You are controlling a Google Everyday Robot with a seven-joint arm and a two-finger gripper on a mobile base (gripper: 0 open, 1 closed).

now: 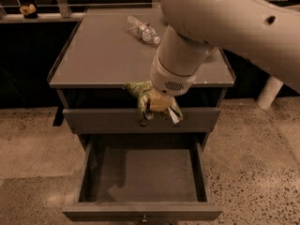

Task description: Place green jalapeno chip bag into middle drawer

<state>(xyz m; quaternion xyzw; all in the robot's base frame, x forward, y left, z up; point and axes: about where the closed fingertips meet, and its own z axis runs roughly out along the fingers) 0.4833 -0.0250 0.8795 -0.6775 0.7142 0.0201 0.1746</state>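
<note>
In the camera view, a thick, smooth, cream-coloured arm (220, 22) comes in from the upper right. It narrows to a round wrist with a small vent grille. The gripper (158, 103) sits at its tip, clenched on the green jalapeno chip bag (139, 91).

The bag is crumpled foil with a dull shine, green with pale edges. It bunches around the yellowish fingers (160, 102). Most of its green body sticks out to the left of the gripper and a little above it, and a pale strip hangs down on the gripper's right. The bag is held in the air, off every surface.

Directly behind the gripper is the flat, matte grey upper drawer front (98, 120). Its small round knob (143, 123) is just below the bag's lower edge.

Below the gripper the middle drawer (145, 175) is pulled out. It is a wide, shallow grey tray with straight walls and a bare, smooth bottom, and its own knob (144, 218) is on the near front.

Above and behind the gripper is the flat grey cabinet top (98, 55). A clear, ribbed plastic bottle (142, 30) lies on its side there, well apart from the bag.

A speckled, stone-like floor (253, 158) surrounds the cabinet on both sides of the gripper.
</note>
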